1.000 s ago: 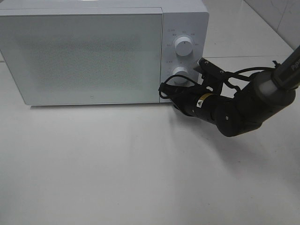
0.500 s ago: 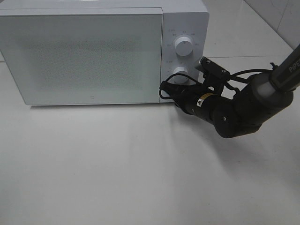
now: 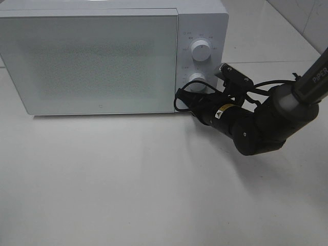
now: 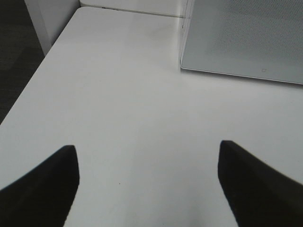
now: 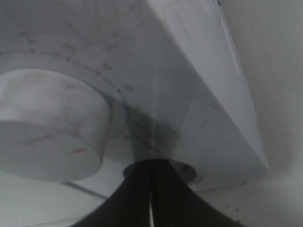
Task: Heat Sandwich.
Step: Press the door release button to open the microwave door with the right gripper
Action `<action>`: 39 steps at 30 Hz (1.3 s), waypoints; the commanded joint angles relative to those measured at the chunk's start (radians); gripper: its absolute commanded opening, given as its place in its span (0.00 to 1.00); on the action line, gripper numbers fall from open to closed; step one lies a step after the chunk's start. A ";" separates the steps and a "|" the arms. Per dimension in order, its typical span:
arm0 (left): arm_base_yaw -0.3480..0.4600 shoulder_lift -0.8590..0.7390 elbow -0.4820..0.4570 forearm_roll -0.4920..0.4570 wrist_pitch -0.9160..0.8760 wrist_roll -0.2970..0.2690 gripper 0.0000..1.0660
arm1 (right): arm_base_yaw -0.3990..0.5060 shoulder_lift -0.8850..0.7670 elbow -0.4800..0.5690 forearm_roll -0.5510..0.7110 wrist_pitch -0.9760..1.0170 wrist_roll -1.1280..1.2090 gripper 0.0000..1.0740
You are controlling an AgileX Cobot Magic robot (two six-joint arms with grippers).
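Note:
The sandwich is out of view. The white microwave stands at the back of the table with its door closed. My right gripper is shut with nothing in it, and its tips are at the control panel just below the lower knob. In the right wrist view the shut fingertips point at the panel beside that knob; I cannot tell whether they touch. My left gripper is open over bare table, to the left of the microwave, and is outside the exterior view.
An upper knob sits above the lower one on the panel. The white table spreads in front of the microwave. Its left edge drops off to a dark floor. A tiled wall rises at the back right.
The right arm's forearm and elbow have shifted slightly, while the shut gripper stays at the lower knob. The microwave door has not moved.

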 commanded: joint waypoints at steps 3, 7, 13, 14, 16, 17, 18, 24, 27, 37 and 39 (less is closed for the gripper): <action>0.001 -0.017 0.002 -0.004 -0.006 0.000 0.72 | -0.036 0.005 -0.086 0.106 -0.245 -0.013 0.00; 0.001 -0.017 0.002 -0.004 -0.006 0.000 0.72 | -0.036 0.028 -0.131 0.089 -0.246 -0.012 0.00; 0.001 -0.017 0.002 -0.004 -0.006 0.000 0.72 | -0.036 0.028 -0.155 0.087 -0.244 -0.014 0.00; 0.001 -0.017 0.002 -0.004 -0.006 0.000 0.72 | -0.036 0.028 -0.155 0.087 -0.239 -0.014 0.00; 0.001 -0.017 0.002 -0.004 -0.006 0.000 0.72 | -0.036 0.028 -0.155 0.087 -0.224 -0.015 0.01; 0.001 -0.017 0.002 -0.004 -0.006 0.000 0.72 | -0.036 0.028 -0.155 0.087 -0.224 -0.015 0.01; 0.001 -0.017 0.002 -0.004 -0.006 0.000 0.72 | -0.036 0.028 -0.155 0.087 -0.224 -0.017 0.01; 0.001 -0.017 0.002 -0.004 -0.006 0.000 0.72 | -0.036 0.028 -0.155 0.087 -0.224 -0.017 0.02; 0.001 -0.017 0.002 -0.004 -0.006 0.000 0.72 | -0.036 0.028 -0.155 0.087 -0.224 -0.017 0.02; 0.001 -0.017 0.002 -0.004 -0.006 0.000 0.72 | -0.036 0.028 -0.155 0.087 -0.224 -0.021 0.02; 0.001 -0.017 0.002 -0.004 -0.006 0.000 0.72 | -0.036 0.028 -0.155 0.087 -0.224 -0.021 0.02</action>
